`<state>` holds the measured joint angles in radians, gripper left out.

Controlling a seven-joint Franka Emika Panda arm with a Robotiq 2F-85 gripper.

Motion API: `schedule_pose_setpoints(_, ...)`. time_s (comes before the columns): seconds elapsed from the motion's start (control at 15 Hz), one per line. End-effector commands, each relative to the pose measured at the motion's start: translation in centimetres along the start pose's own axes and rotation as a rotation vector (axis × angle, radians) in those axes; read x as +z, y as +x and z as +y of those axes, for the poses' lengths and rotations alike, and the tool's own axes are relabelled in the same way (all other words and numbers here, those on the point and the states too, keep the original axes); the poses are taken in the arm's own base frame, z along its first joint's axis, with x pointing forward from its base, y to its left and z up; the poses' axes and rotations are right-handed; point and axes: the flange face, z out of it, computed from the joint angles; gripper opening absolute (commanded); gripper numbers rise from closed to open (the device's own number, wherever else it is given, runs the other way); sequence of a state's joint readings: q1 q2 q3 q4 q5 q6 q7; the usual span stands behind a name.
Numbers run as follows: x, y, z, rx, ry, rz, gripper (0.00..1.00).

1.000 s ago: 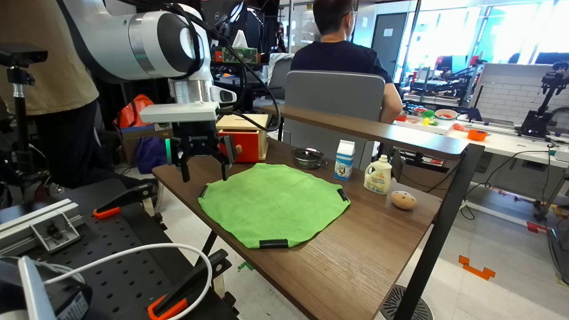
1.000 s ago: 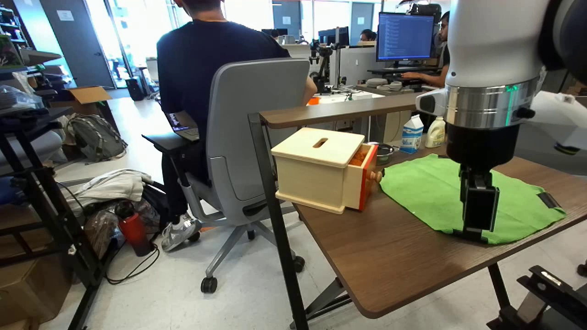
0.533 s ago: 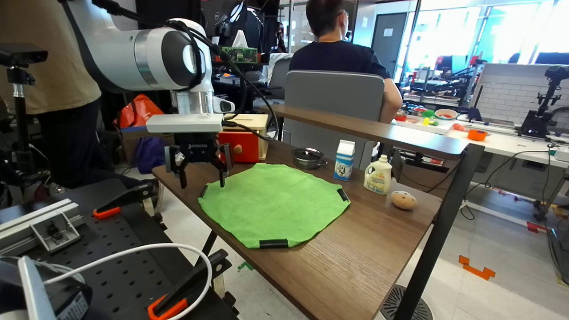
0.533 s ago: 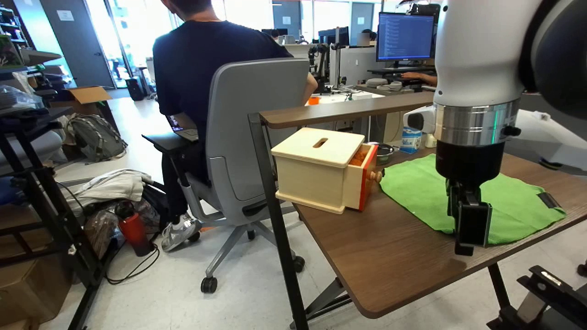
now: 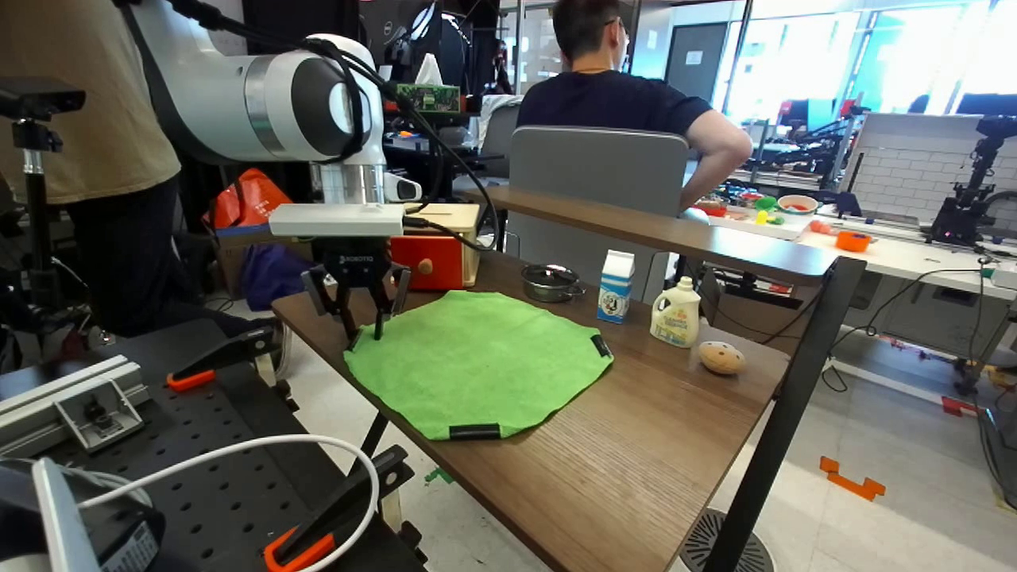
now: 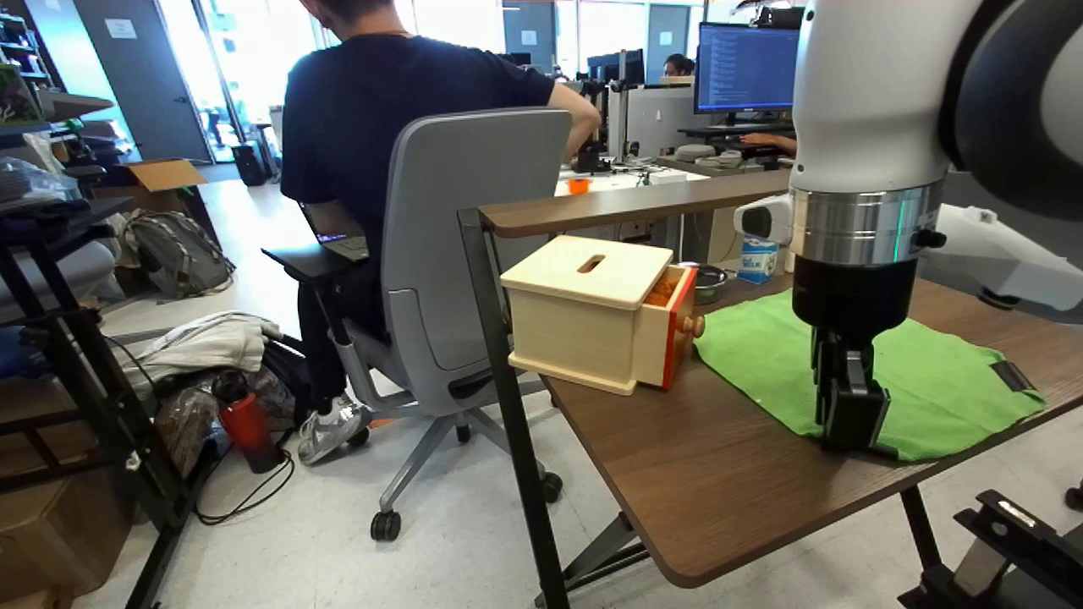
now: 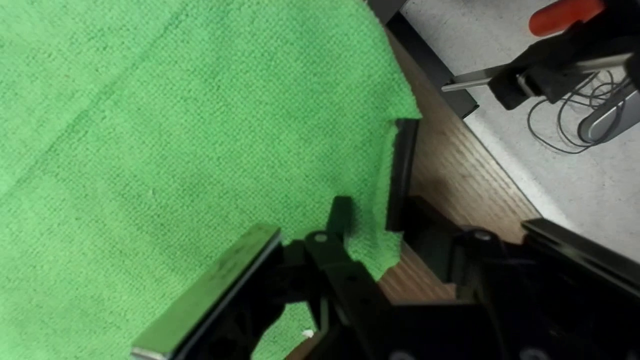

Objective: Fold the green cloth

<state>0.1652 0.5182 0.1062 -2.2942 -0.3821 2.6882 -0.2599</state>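
The green cloth (image 5: 485, 361) lies flat on the brown table, with black strips on several of its edges. My gripper (image 5: 365, 338) is down at the cloth's edge near the table's side, pointing downward. In the wrist view, the gripper (image 7: 379, 206) has one fingertip over the cloth (image 7: 200, 125) and the other just outside the edge, beside a black strip (image 7: 402, 175). A gap remains between the fingers, with the strip's end and some cloth inside it. In an exterior view, the gripper (image 6: 846, 440) covers part of the cloth's near edge.
Behind the gripper stands a wooden box (image 6: 584, 313) with a red-fronted drawer partly out. Along the table's back are a lidded pot (image 5: 551, 283), a milk carton (image 5: 615, 287), a cream bottle (image 5: 675, 314) and a round brown item (image 5: 721, 357). A raised shelf (image 5: 636, 224) spans the rear.
My gripper has come down to the cloth's edge, and its fingers have drawn much closer together. The whole cloth has slid slightly toward the gripper's side of the table.
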Motion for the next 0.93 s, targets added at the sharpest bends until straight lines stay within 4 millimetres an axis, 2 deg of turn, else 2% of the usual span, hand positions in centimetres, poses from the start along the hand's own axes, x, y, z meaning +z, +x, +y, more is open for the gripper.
schedule_pose_setpoints(0.0, 0.3, 0.2, 0.7, -0.002, 0.010, 0.019, 0.04)
schedule_pose_setpoints(0.13, 0.1, 0.1, 0.8, 0.004, 0.005, 0.019, 0.00)
schedule_pose_setpoints(0.4, -0.6, 0.0, 0.5, 0.013, -0.009, 0.019, 0.03)
schedule_pose_setpoints(0.6, -2.0, -0.4, 0.5, 0.017, -0.004, 0.034, 0.03)
schedule_pose_setpoints(0.87, -5.2, -1.7, 2.7, 0.067, -0.032, 0.069, 0.03)
